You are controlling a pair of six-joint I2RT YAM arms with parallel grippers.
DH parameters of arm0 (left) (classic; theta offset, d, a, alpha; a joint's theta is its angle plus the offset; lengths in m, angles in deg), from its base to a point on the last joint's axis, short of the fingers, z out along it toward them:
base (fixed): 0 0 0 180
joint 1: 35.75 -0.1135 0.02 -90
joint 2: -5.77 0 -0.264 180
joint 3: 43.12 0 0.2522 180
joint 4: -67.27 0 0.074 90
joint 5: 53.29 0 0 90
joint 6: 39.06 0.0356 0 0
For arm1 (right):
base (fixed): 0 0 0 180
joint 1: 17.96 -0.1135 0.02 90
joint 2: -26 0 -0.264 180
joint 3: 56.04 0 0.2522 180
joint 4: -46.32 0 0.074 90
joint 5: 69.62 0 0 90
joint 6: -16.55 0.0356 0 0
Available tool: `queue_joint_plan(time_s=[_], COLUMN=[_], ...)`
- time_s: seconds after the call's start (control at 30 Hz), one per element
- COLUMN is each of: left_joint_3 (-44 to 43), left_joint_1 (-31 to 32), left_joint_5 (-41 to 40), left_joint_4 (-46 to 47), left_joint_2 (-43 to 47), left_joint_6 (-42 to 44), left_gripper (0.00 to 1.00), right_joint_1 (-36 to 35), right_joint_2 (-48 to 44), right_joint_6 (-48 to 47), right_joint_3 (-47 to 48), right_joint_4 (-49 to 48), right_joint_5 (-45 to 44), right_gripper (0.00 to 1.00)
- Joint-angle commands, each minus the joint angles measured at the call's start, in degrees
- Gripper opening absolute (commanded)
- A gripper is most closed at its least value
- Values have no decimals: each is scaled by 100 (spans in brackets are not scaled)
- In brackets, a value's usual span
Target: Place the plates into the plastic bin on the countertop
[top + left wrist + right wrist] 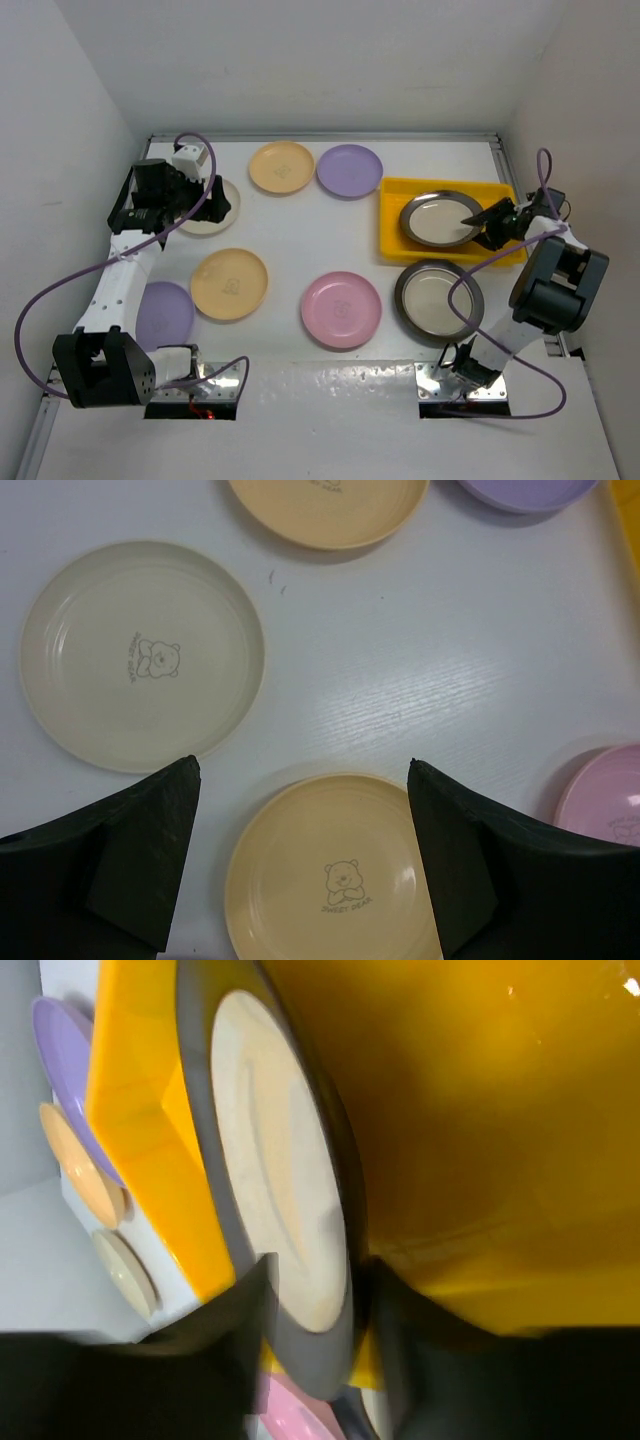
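Note:
The yellow plastic bin (445, 186) stands at the right of the white countertop (300, 235). A dark-rimmed plate (438, 220) with a cream centre lies in it. My right gripper (478, 220) is partly open around that plate's rim; in the right wrist view the gripper (315, 1300) has a finger on each side of the plate (270, 1160), which is tilted against the bin (480, 1110). My left gripper (215, 200) is open and empty above the cream plate (205, 222). In the left wrist view the gripper (303, 770) hovers between the cream plate (140, 655) and a peach plate (330, 880).
Loose on the countertop are a peach plate (282, 166), a lavender plate (349, 171), a peach plate (229, 283), a lavender plate (165, 312) partly under the left arm, a pink plate (342, 309) and a second dark-rimmed plate (439, 299). White walls enclose the surface.

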Motion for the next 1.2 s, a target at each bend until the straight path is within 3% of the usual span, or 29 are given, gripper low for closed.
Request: queue_joint_plan(time_s=[0.0,0.03,0.1,0.17,0.2,0.27,0.33,0.37,0.4,0.47,0.5,0.63,0.73,0.8,1.0,1.03,1.13,1.17], left_joint_3=[-62,-62,-1,0,0,52,53,53,53,53,113,114,114,167,334,395,509,510], left_joint_1=[-12,-12,-12,40,41,41,41,102,102,164,233,576,796,849,981,1033,1034,1086], left_joint_5=[83,83,83,135,135,188,188,188,188,188,188,136,66,65,-128,-128,-128,-128], left_joint_4=[201,201,201,201,201,201,201,201,201,201,201,201,69,8,8,8,8,8], left_joint_2=[22,22,22,22,74,75,75,136,136,136,136,259,364,435,716,803,892,988], left_joint_6=[52,52,52,52,52,52,52,52,52,52,0,60,192,254,254,254,254,254], left_gripper=[85,85,85,85,85,85,85,85,85,85,85,85,85,85,85,85,86,86], right_joint_1=[4,-5,-40,-58,-58,12,65,204,267,381,503,654,759,786,795,795,795,803], right_joint_2=[64,82,83,-162,-425,-1222,-1708,-2424,-2657,-3410,-3572,-4205,-4198,-4006,-3162,-3039,-3115,-3186], right_joint_6=[-555,-688,-1257,-1392,-1331,-1130,-778,-525,-287,57,162,550,498,410,146,137,76,58], right_joint_3=[543,605,965,1193,1238,1160,495,265,-512,-1053,-1804,-2821,-3208,-3314,-3508,-3508,-3569,-3622], right_joint_4=[-578,-212,412,966,1300,1644,1743,1761,1804,1779,1744,1664,1568,1436,900,926,1074,1197], right_joint_5=[482,412,-95,-527,-1443,-2230,-3099,-3105,-3209,-3271,-3289,-3482,-3807,-3501,-2096,-2033,-2015,-2015], right_gripper=[57,80,100,100,100,100,100,100,100,100,100,100,93,90,60,47,19,6])
